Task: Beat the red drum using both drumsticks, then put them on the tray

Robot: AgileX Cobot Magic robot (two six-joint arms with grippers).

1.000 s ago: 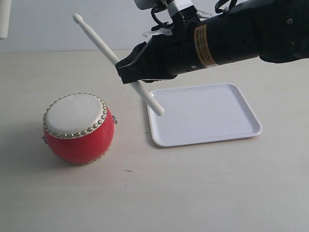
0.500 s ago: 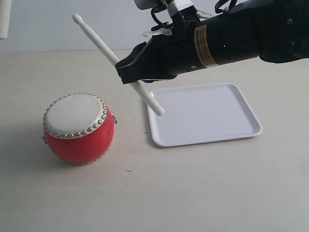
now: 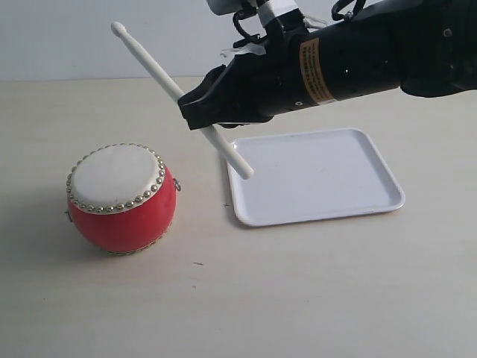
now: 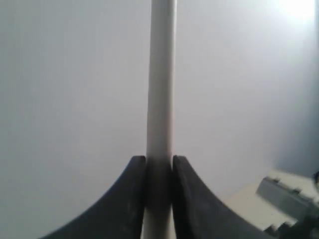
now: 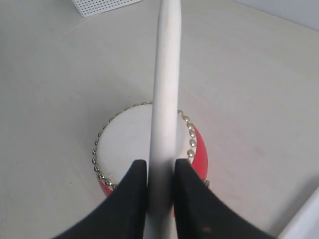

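Only the left end effector moved; right end effector [image 3: 194, 110] still grips its raised drumstick [image 3: 149, 61].

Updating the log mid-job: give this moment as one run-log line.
right gripper: jaws shut on right drumstick, clear of red drum | left gripper: jaws shut on left drumstick | tray: no sticks yet

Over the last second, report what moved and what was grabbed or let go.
Only the left gripper moved, rising and shifting a little. The right gripper keeps its fingers shut on the drumstick, held slanted with its tip up, above the table between the red drum and the tray. Drum and tray sit where they were.
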